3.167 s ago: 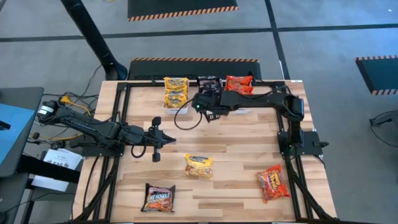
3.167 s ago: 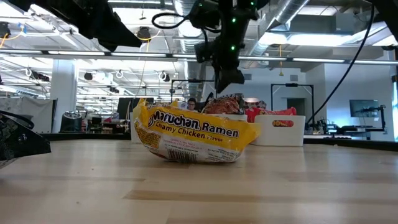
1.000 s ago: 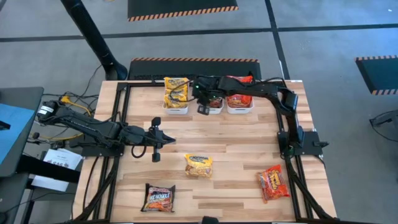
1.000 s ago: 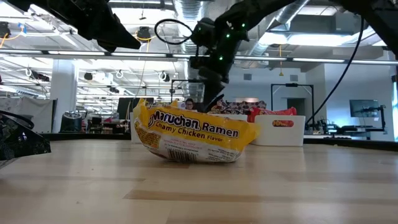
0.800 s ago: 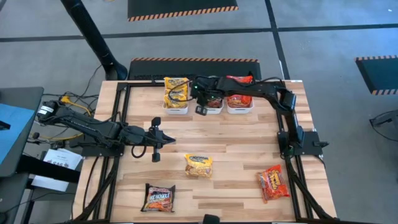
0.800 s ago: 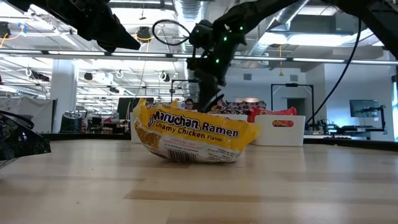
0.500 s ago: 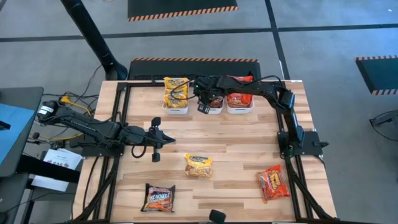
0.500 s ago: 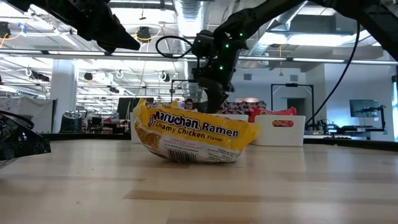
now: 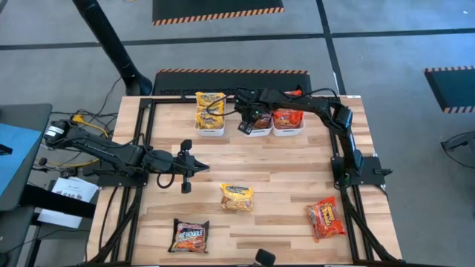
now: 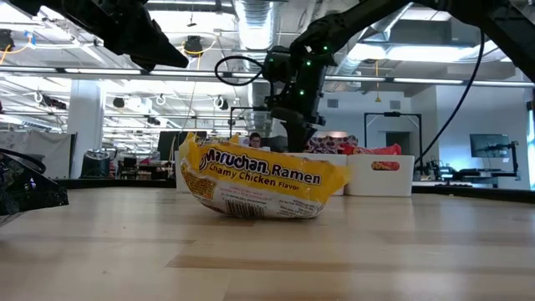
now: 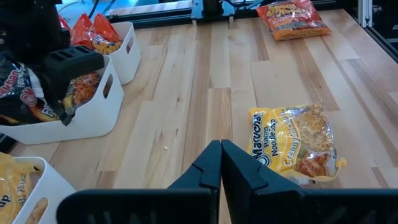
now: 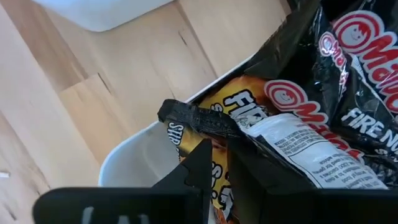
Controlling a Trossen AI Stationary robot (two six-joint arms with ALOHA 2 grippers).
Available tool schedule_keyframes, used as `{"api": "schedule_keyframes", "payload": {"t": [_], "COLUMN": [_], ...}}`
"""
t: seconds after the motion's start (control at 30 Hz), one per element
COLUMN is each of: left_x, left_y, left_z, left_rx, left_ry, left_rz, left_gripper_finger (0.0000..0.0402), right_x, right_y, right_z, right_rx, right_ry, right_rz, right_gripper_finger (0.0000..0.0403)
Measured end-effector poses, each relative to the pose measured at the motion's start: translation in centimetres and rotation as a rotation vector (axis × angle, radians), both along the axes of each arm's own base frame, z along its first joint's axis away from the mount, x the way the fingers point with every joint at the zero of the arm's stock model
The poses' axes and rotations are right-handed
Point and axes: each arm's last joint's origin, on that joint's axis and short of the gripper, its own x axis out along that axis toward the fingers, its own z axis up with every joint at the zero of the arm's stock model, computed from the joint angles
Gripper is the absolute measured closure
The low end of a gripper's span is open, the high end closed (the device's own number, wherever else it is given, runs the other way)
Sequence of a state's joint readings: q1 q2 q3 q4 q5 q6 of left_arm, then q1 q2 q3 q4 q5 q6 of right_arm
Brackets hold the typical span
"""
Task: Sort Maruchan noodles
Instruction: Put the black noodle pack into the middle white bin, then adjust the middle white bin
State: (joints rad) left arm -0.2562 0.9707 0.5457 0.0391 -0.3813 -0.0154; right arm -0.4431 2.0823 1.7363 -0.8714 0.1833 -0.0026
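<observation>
Right tool [image 12: 214,163] has dropped into the middle white bin [image 9: 257,132] by the tabletop's far edge, pinching a black ramen packet [image 12: 323,118]; left tool [image 11: 221,163] stays pressed together mid-left.

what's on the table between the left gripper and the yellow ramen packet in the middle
Nothing. In the high view, only bare wooden table lies between the left gripper and the crinkly yellow Maruchan ramen packet; the left wrist view agrees.
</observation>
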Motion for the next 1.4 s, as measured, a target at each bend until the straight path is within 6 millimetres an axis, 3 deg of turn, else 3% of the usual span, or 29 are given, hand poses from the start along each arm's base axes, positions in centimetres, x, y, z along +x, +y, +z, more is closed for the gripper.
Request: {"api": "schedule_keyframes", "payload": {"t": [0.27, 0.57, 0.9, 1.03, 1.23, 1.4], "left_x": [0.0, 0.0, 0.0, 0.0, 0.0, 0.0], "left_y": [0.0, 0.0, 0.0, 0.0, 0.0, 0.0], "left_z": [0.0, -0.1, -0.1, -0.1, -0.1, -0.1], "left_rx": [-0.008, -0.010, -0.006, -0.006, -0.013, -0.019], "left_ry": [-0.001, 0.004, 0.005, 0.005, 0.004, 0.003], "left_rz": [0.003, 0.004, 0.003, 0.003, 0.005, 0.008], "left_gripper_finger": [0.0401, 0.0401, 0.0401, 0.0401, 0.0401, 0.0401], "right_x": [0.7, 1.1, -0.3, -1.3, -1.8, -1.1], "right_y": [0.4, 1.8, 4.6, 6.0, 7.4, 6.7], "right_z": [0.1, -2.0, 3.0, 4.1, 3.2, 1.1], "right_rx": [0.031, 0.080, 0.069, 0.110, 0.222, 0.241], "right_ry": [-0.068, 0.039, -0.007, 0.040, 0.141, 0.181], "right_rz": [0.016, 0.040, 0.050, 0.027, 0.049, 0.036], "right_gripper_finger": [0.0327, 0.0327, 0.0327, 0.0327, 0.0327, 0.0327]}}
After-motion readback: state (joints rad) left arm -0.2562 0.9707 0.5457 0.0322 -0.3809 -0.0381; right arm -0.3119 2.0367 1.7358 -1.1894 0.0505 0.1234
